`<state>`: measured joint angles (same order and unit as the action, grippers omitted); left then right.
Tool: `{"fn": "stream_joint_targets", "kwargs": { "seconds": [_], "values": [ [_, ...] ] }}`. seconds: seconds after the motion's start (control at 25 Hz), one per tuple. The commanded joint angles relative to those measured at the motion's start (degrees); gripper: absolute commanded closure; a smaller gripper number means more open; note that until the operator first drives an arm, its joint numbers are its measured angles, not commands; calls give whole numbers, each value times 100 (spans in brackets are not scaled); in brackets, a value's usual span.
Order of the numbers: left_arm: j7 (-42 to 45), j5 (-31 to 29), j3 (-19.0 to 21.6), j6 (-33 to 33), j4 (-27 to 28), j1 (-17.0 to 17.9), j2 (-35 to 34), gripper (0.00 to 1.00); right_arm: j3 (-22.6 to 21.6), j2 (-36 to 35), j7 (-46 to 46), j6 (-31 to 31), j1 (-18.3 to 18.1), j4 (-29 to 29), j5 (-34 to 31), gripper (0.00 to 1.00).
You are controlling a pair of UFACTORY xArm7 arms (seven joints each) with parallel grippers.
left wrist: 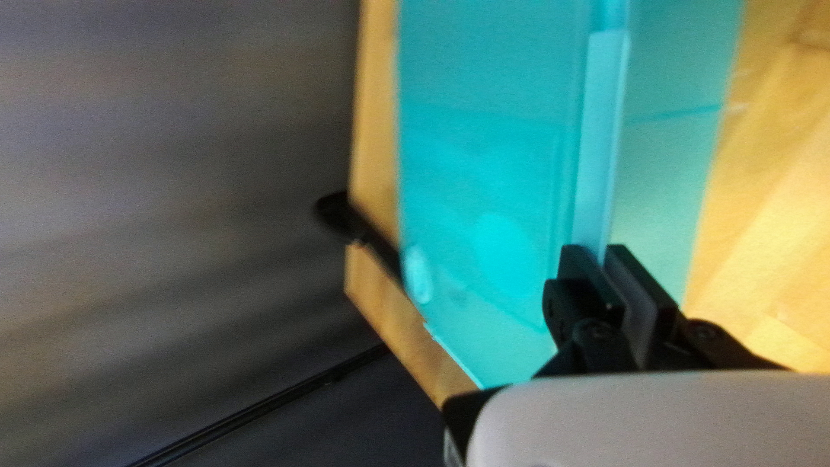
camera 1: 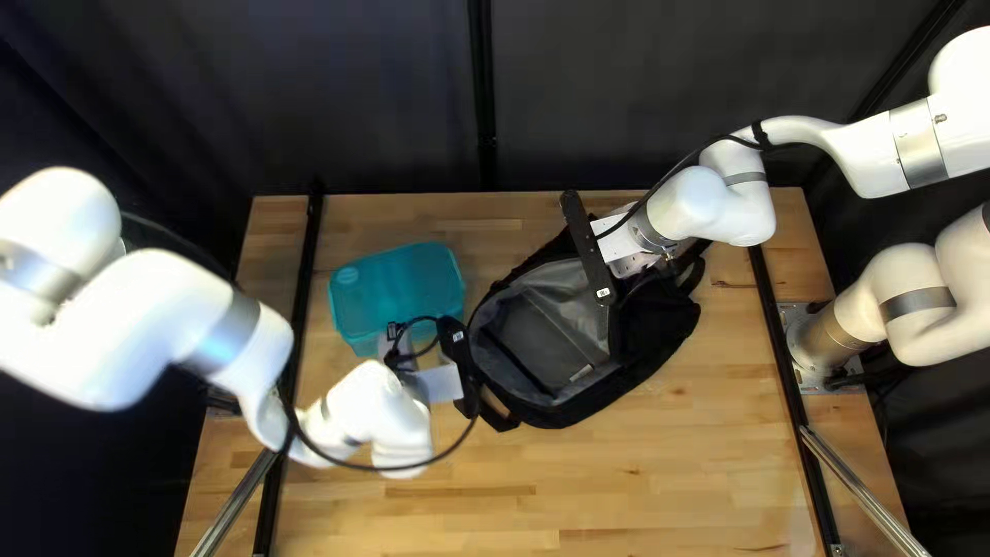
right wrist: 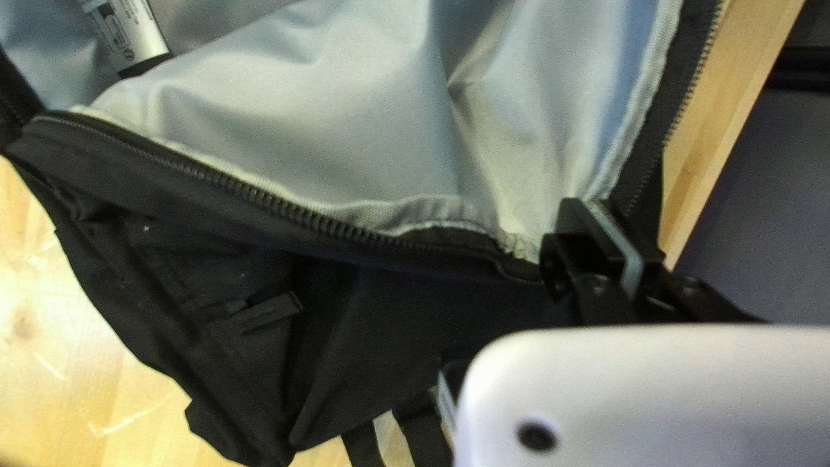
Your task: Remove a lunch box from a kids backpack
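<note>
Gripping rim of teal lunch box (camera 1: 397, 284) in left gripper (camera 1: 392, 340), with fingers narrow. Located outside backpack (camera 1: 660, 335), to its left; cannot tell whether touching table (camera 1: 619, 485). Pinching backpack's opening edge, far right, in right gripper (camera 1: 627, 266).

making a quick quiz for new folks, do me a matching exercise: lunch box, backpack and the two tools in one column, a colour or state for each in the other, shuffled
1. lunch box
2. backpack
3. left tool
4. right tool

A. shut on black and grey cloth
B. teal
C. unzipped, grey inside
D. shut on a teal edge

Pairs: 1-B, 2-C, 3-D, 4-A
</note>
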<state>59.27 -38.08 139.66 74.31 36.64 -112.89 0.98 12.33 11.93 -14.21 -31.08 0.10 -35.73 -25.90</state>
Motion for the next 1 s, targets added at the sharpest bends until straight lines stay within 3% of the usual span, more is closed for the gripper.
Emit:
{"fn": "stream_joint_targets", "kwargs": {
  "seconds": [0.04,0.08,0.12,0.16,0.24,0.28,0.72,1.0],
  "values": [
    [-86,-323,-137,-535,-592,-223,971,100,0,0,0,0,0,0,0,100],
    [-108,-367,-162,-633,-689,-271,1150,94,0,0,0,0,0,0,0,100],
    [-118,-389,-173,-670,-730,-293,1235,75,0,0,0,0,0,0,0,100],
    [-121,-404,-175,-698,-782,-312,1357,42,0,0,0,0,0,0,0,100],
    [-109,-428,-136,-653,-889,-352,1655,6,0,0,0,0,0,0,0,100],
    [-102,-447,-119,-650,-957,-380,1807,0,0,0,0,0,0,0,0,100],
    [-277,-453,-156,-632,-986,-527,2355,0,0,0,0,0,0,0,0,100],
    [-1007,-534,-278,-307,-993,-1157,3932,0,0,0,0,0,0,0,0,100]
  ]
}}
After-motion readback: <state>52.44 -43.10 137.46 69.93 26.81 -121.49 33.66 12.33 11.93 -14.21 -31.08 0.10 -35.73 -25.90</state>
